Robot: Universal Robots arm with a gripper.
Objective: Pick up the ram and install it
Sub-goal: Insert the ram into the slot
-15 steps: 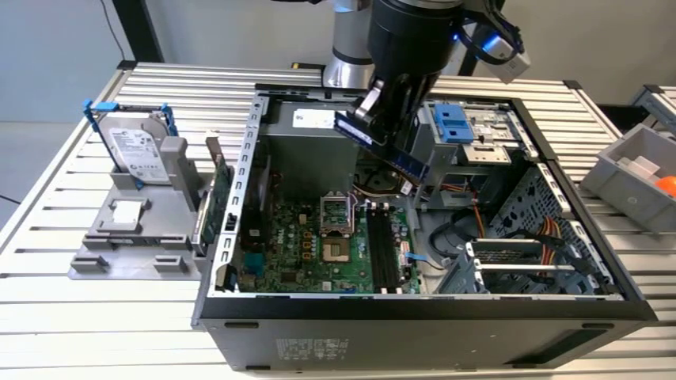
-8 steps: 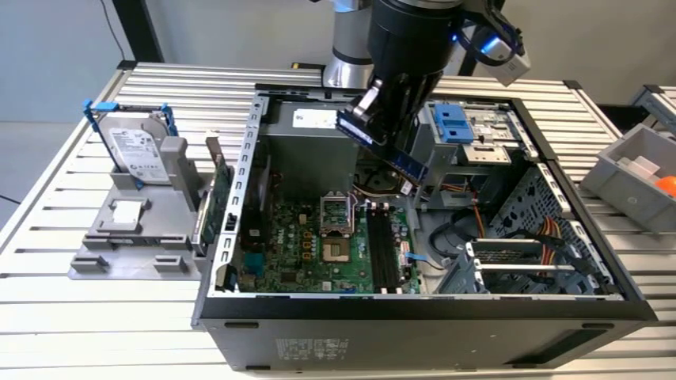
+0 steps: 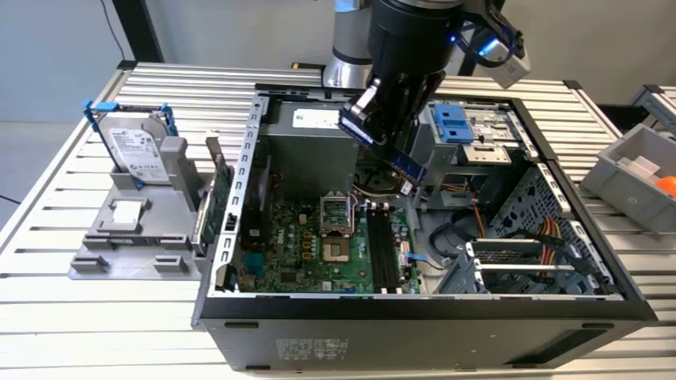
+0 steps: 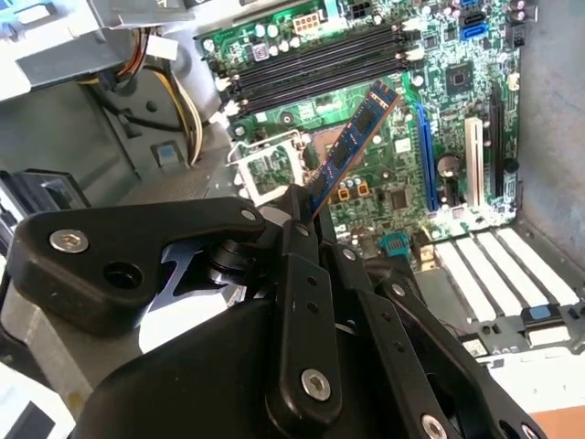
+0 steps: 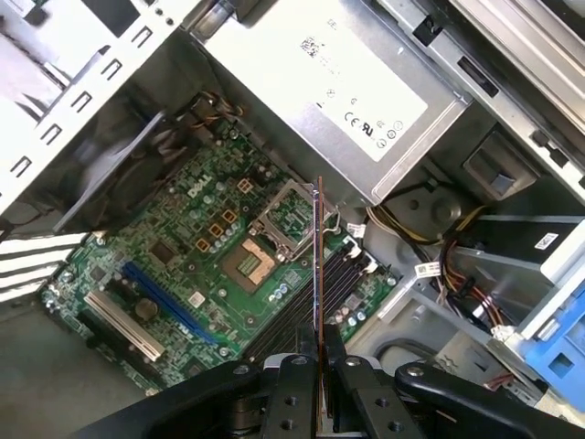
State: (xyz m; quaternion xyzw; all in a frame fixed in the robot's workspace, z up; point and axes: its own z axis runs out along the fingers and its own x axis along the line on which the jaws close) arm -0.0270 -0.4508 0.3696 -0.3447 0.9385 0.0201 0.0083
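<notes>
A black robot gripper (image 4: pixel 304 207) hangs over an open black computer case (image 3: pixel 423 313) on a slatted metal worktop (image 3: pixel 106 317), its jaws pinching the middle part of the thin, dark bluish-green ram stick (image 3: pixel 400 161). The stick is in the air above the green motherboard (image 3: pixel 301 245), apart from the long black memory slots (image 3: pixel 382 252). Its long axis is tilted, with one end sloping down toward the exterior view's right. A white printed label marks the grey power supply box (image 5: pixel 347 82). Outside the case, a labelled silver hard drive in a blue frame (image 3: pixel 138 146) and a green expansion card (image 3: pixel 217 198) stand on a grey rack (image 3: pixel 127 237).
</notes>
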